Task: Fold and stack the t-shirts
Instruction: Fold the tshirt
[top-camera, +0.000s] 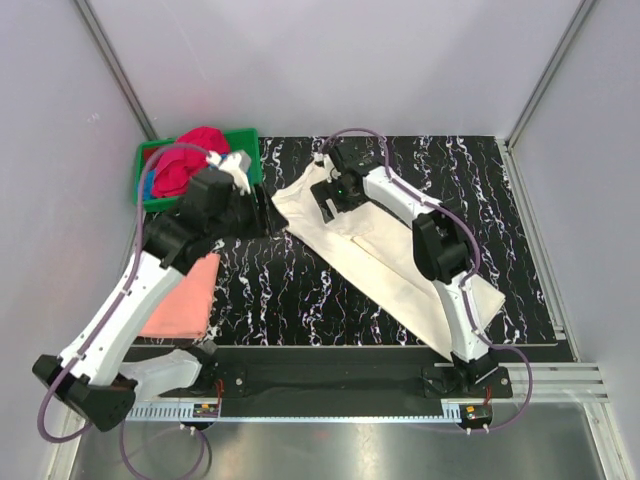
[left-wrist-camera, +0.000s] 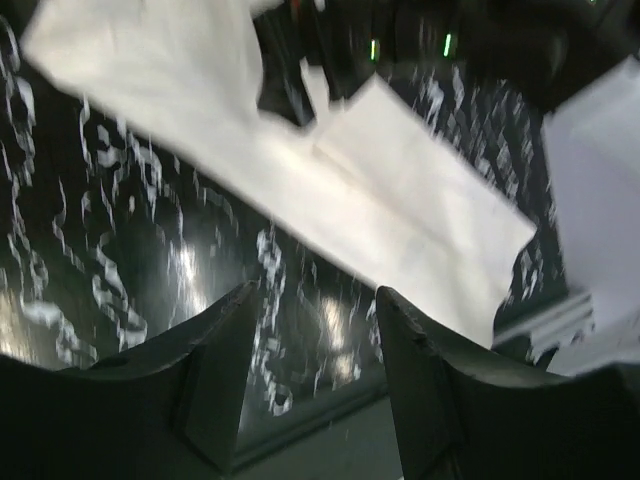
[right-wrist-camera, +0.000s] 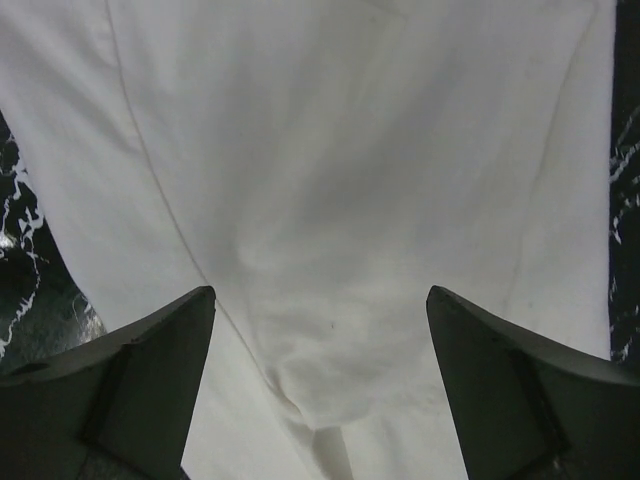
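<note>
The cream t-shirt (top-camera: 372, 265) lies diagonally toward the near right corner of the tabletop (top-camera: 280, 290). The right gripper (right-wrist-camera: 320, 300) hangs wide open above it, empty. The left gripper (left-wrist-camera: 315, 295) stands partly open, empty.

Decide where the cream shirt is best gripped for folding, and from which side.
Probably the cream shirt at its far-left end, pinching the edge from the left, where the open left gripper faces it. It lies flat as a long diagonal strip on the mat, so only an edge can be pinched.
</note>
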